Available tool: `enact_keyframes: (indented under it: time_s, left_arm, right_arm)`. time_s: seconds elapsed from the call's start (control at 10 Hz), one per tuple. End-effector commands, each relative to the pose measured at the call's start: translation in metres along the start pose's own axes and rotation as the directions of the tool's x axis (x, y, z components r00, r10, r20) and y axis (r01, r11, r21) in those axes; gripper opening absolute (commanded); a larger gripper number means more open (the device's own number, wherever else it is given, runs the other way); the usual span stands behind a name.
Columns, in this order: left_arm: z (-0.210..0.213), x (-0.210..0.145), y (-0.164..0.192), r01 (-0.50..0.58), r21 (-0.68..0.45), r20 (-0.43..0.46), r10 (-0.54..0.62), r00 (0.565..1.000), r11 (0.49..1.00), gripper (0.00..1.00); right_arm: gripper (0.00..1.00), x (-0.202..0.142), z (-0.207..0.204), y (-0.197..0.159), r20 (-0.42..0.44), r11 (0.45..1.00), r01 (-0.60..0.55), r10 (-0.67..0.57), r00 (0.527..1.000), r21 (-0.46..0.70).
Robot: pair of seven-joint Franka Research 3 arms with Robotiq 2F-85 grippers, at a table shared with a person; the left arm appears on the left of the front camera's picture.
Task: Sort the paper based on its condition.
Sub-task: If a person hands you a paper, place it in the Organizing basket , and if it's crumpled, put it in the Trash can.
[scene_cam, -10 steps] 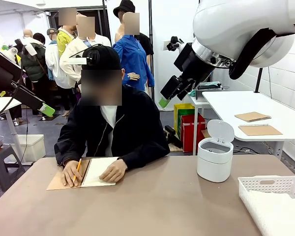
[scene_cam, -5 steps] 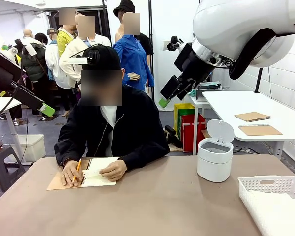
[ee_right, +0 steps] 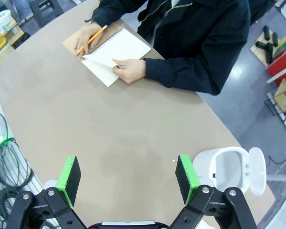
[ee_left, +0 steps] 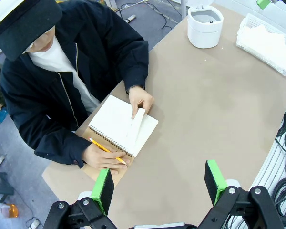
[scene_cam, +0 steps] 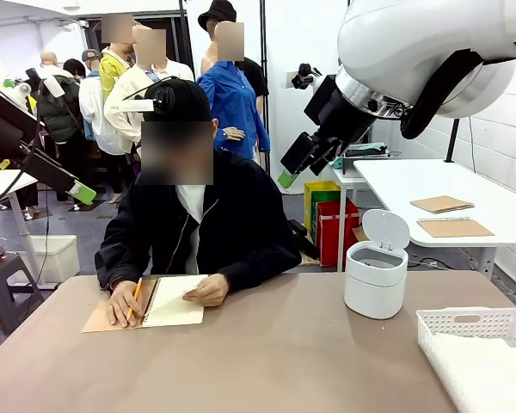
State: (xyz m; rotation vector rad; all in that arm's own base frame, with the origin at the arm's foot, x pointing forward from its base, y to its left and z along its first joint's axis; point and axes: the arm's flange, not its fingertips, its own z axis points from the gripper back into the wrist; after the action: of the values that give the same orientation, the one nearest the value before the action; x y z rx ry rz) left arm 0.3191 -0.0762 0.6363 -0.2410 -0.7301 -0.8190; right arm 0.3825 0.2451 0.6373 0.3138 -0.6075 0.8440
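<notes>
While both arms hung high over the worktop (scene_cam: 275, 361), the left end effector (ee_left: 158, 183) stood spread wide and empty, with flat green pads on black fingers. The right end effector (ee_right: 127, 176) was the same: jaws wide apart, nothing between them. The worktop was matte tan, smooth, with rounded corners.

A person in a dark jacket sat at the far side. A spiral notebook (scene_cam: 176, 305) lay flat and open in front of them. Its brown card cover stuck out on the pencil side, and the wire coil ran along that edge. The person's right hand (scene_cam: 122, 303) rested on the cover, holding a thin yellow pencil (scene_cam: 137, 292). Their left hand (ee_left: 140, 99) pinched the paper (ee_left: 136, 126), a thin, plain white sheet on top of the notebook. Its free edge was lifted and curled up off the page below, and the other edge lay toward the coil. I couldn't tell whether it was torn loose.

A round white plastic bin (scene_cam: 376, 280), glossy, with its flip lid standing open, sat on the right part of the worktop, well apart from the notebook. A rectangular white plastic basket (scene_cam: 464, 325) with lattice walls sat at the near right corner, near the bin. It held something white and soft-looking, too blurry to tell what.
</notes>
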Motion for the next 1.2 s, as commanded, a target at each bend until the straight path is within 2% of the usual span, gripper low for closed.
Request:
enact_keyframes:
  time_s: [0.0,1.1]
  left_arm:
    - [0.0005,0.0006,-0.0006,-0.011,-0.003,-0.002,0.011,1.000,1.000,1.00]
    - [0.0005,0.0006,-0.0006,-0.011,-0.003,-0.002,0.011,1.000,1.000,1.00]
  right_arm:
    - [1.00,-0.0002,-0.0005,-0.0002,0.003,1.000,0.008,-0.008,1.000,0.009]
    - [1.00,-0.0002,-0.0005,-0.0002,0.003,1.000,0.008,-0.008,1.000,0.009]
